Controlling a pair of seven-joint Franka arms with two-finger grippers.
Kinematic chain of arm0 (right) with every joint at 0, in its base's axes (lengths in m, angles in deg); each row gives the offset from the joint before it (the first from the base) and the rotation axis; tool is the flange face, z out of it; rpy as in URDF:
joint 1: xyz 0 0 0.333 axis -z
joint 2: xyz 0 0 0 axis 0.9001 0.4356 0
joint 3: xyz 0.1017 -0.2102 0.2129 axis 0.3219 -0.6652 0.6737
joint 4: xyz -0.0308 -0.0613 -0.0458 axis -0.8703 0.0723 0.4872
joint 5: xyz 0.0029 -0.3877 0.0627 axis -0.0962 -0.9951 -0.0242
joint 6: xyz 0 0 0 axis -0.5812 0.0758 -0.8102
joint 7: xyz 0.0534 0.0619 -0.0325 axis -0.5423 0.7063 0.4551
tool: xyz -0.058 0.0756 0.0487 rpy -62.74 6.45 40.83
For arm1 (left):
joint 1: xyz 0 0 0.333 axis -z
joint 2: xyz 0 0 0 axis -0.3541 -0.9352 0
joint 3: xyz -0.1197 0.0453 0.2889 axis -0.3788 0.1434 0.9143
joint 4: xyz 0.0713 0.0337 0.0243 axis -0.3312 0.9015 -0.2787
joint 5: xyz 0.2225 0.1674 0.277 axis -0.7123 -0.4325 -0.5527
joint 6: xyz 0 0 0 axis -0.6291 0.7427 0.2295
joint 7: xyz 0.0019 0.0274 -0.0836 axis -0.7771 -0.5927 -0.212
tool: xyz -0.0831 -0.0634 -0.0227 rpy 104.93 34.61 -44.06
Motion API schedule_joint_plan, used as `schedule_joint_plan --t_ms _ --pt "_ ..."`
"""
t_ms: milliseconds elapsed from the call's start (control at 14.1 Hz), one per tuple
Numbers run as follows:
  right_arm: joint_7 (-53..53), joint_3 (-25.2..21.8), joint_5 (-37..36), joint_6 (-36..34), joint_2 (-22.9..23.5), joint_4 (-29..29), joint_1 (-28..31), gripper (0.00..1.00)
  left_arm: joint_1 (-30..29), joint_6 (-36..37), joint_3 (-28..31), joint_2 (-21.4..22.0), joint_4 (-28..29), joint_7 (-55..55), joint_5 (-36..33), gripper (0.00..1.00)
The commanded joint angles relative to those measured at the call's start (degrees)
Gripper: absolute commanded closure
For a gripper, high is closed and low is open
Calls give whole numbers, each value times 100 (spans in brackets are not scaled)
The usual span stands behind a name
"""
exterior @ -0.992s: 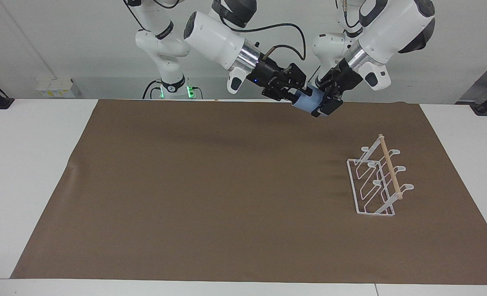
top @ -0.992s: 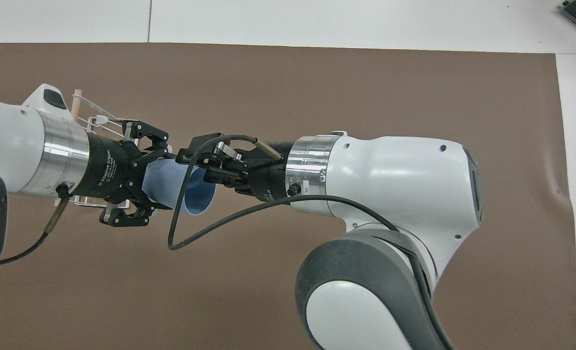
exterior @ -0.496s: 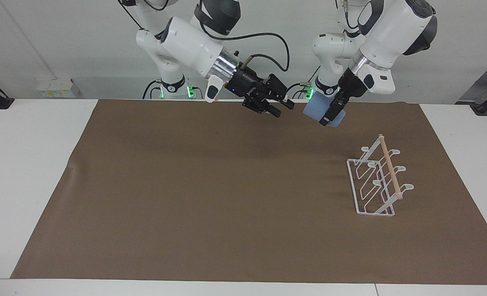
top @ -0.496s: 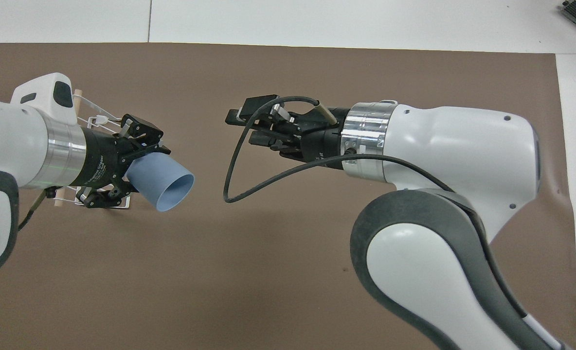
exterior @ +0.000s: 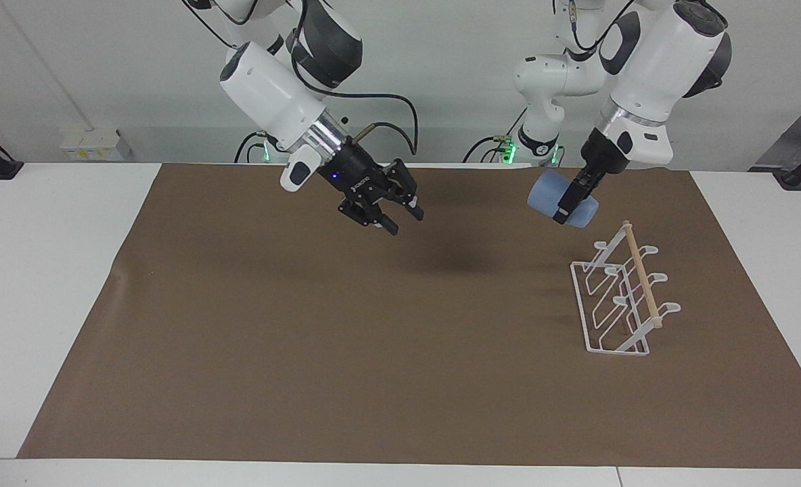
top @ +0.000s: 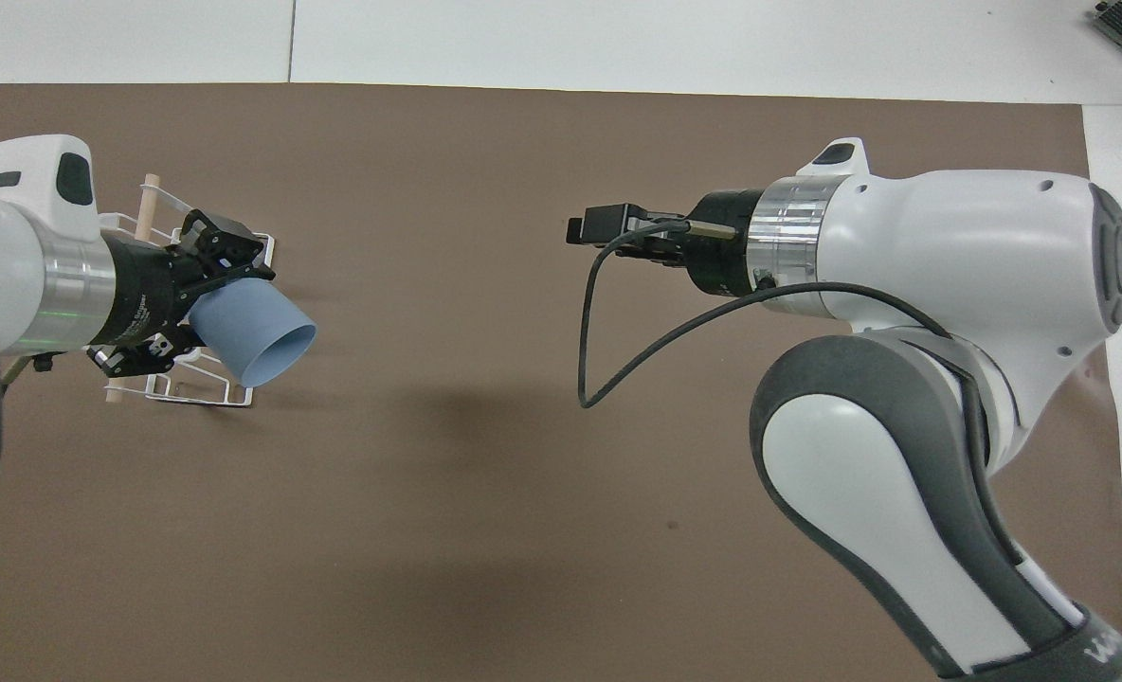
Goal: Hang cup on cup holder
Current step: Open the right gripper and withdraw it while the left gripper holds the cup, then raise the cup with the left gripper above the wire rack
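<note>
Left gripper [exterior: 571,201] leads the action, up in the air with its fingers clamped on the base end of the cup [exterior: 557,197], which it carries tipped on its side, open mouth pointing toward the right arm's end of the table. Largest thing down there is the white table [exterior: 49,270], and spread over most of it a brown mat [exterior: 346,338], both arms working above it. Over at the left arm's end of the mat stands the cup holder [exterior: 617,297], white wire on a rectangular base with looped prongs and a pale wooden dowel [exterior: 643,277] slanting across its top. That light-blue cup hangs over the mat just by the holder's end nearer the robots, clear of the wire, nothing touching. From overhead the cup [top: 253,332] and the left gripper [top: 177,308] cover part of the cup holder [top: 196,393]. Right gripper [exterior: 397,220] hovers over the middle of the mat, well apart from the cup, fingers parted with nothing between them.
</note>
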Motion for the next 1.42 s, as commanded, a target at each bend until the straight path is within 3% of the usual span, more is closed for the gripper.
schedule_joint_plan --t_ms 0,142,212,567,708,850,1062,1204,1346 --pt "-127 50 -1424 -697 -206 -192 238 41 -216 -97 -17 206 220 118 -98 100" --pt "-328 50 -2419 -1061 -224 -471 282 40 -270 -96 -26 206 228 83 -98 100" --pt "-320 50 -2537 -1035 -224 -673 300 40 -296 -114 -26 223 315 117 -98 100" --pt "-346 -142 -2555 -604 -171 -1124 747 40 -410 -185 -8 267 369 513 -98 100" --pt "-460 -475 -2555 -604 -162 -1097 880 40 -506 -62 0 285 378 365 -89 100" --pt "-784 -845 -2625 -674 -162 -1045 880 33 -664 -113 18 268 369 -266 -211 100" --pt "-997 -952 -3282 -1156 -189 -843 863 35 -578 -981 0 233 518 -1117 -1377 100" --pt "-936 -943 -3408 -1639 -197 -562 845 43 -412 -1230 -35 23 545 -2214 -2877 100" --pt "-796 -934 -3408 -2070 -233 -342 845 45 -226 -1239 -35 -267 519 -3218 -4091 100"
